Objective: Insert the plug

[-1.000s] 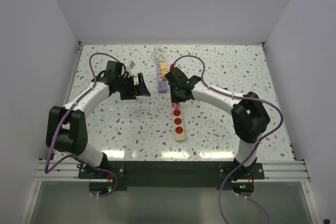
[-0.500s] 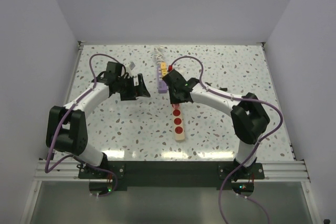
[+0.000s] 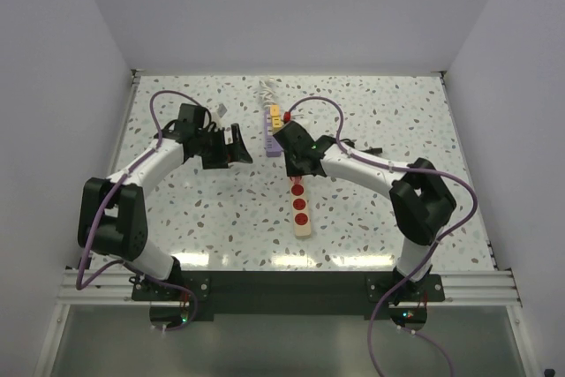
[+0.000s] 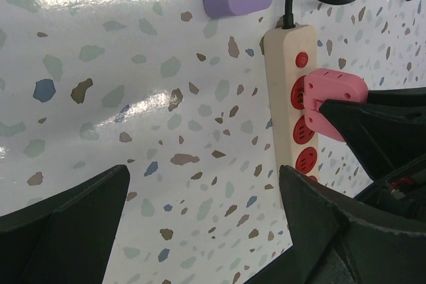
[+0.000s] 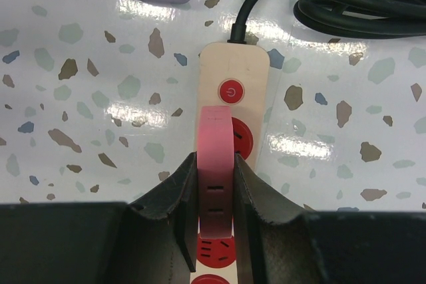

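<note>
The speckled table [image 3: 177,209] held a cream power strip [image 5: 234,71]. The left gripper [image 4: 203,211] hung spread wide beside the strip, grasping nothing. The right gripper [image 5: 216,191] was clenched on the pink plug [image 5: 214,144], which sat over the strip's first red socket below its switch.

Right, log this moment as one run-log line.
right pincer: shut on pink plug | plug over power strip, seating unclear | left pincer: open, empty
</note>
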You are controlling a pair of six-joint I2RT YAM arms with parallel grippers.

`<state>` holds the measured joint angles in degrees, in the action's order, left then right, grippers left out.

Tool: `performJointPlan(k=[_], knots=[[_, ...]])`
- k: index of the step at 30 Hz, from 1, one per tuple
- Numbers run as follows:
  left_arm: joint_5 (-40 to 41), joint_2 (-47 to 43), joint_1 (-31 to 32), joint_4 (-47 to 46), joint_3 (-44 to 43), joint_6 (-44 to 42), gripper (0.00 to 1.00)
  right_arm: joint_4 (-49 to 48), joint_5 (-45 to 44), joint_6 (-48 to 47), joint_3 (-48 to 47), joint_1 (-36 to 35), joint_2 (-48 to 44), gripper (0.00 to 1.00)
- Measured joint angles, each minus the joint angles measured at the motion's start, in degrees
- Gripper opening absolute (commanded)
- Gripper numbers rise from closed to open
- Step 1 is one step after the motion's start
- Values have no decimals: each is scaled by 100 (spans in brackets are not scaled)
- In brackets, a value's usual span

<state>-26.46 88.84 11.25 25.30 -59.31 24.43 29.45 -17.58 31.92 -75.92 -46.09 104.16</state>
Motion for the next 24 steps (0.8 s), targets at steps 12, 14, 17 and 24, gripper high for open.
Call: performJointPlan(k=[12, 14, 17, 24], knots=[[-33, 122, -22, 0, -4, -2, 100, -361, -125, 22, 240, -50, -31, 0], [-33, 146, -33, 2, -4, -2, 100, -442, -131, 35, 297, -50, -33, 0], [-37, 170, -35, 2, -31, -2, 100, -577, -144, 59, 378, -46, -24, 0], [-37, 208, -35, -2, -83, -4, 100, -898, -151, 68, 684, -46, -85, 0]])
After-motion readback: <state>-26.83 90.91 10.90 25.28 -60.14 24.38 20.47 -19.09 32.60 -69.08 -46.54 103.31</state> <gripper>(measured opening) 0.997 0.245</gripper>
